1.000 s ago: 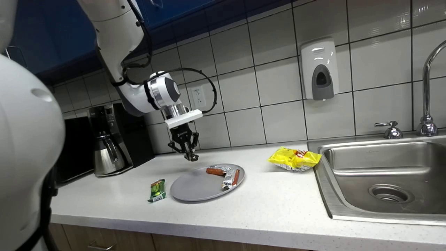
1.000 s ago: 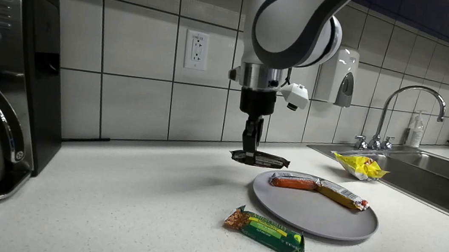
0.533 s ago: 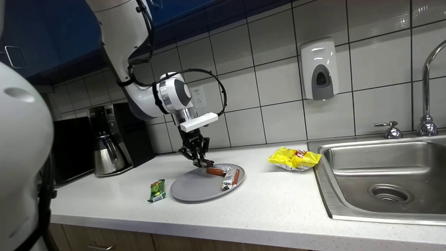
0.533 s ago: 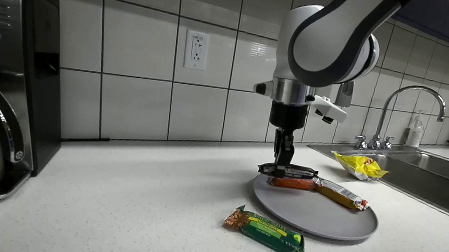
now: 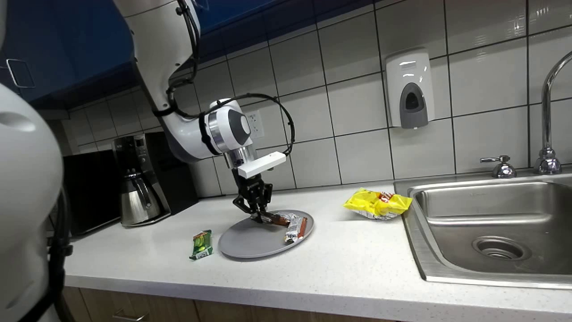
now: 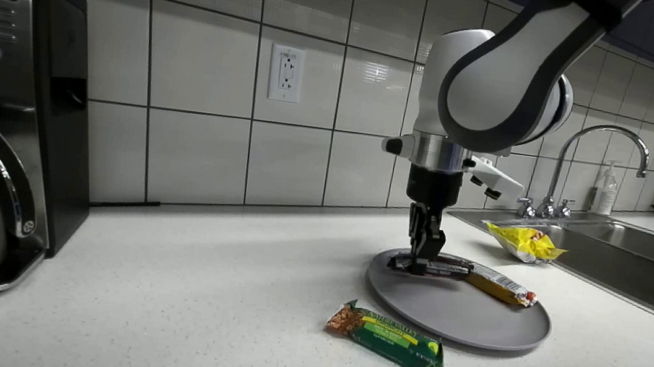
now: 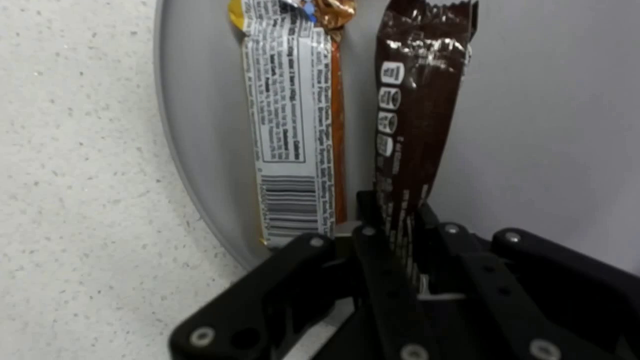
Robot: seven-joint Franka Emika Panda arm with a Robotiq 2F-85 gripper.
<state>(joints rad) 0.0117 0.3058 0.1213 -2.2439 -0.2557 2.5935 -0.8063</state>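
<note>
1. Dark brown bar (image 7: 417, 115): low over the left, far part of the plate (image 6: 460, 318) in an exterior view; I cannot tell whether they touch.
2. Pincer (image 7: 397, 207): nearly closed, gripping the dark brown bar nearer one end.
3. Silver-and-orange bar (image 7: 290, 125): on the plate, just left in the wrist view.
4. Yellow-sided bar (image 6: 498, 285): on the plate's right, far part.
5. Green bar (image 6: 385, 340): on the table (image 6: 195, 292), on the plate's near side.
6. Yellow bag (image 5: 377, 203): farther right, beside the sink (image 5: 482, 208).
</note>
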